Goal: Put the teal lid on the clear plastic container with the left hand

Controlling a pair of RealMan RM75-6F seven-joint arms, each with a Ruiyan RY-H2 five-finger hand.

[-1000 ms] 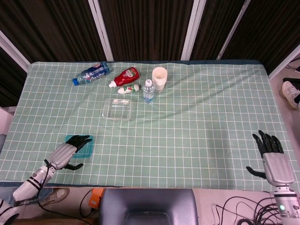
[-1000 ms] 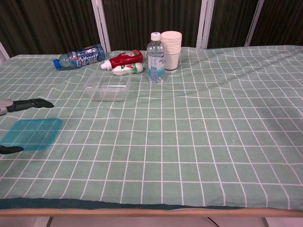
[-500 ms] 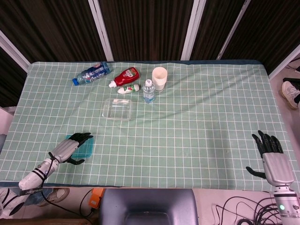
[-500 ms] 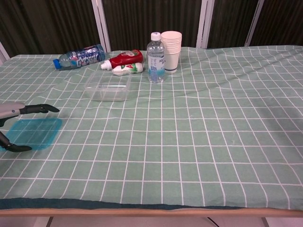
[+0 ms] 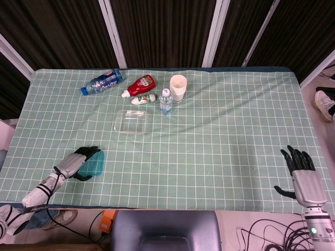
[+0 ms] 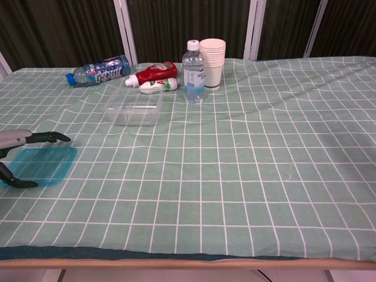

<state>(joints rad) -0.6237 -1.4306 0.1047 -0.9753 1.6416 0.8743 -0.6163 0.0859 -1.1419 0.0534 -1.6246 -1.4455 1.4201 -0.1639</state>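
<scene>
Both my hands are open: left hand fingers just above the lid; right hand fingers released.

1. The worktop is covered by a green cloth with a white grid.
2. Near its far edge lie a blue-labelled bottle, a red sauce bottle and a small white bottle.
3. An upright water bottle stands beside stacked paper cups.
4. The clear plastic container sits just nearer.
5. The teal lid lies at the near left.
</scene>
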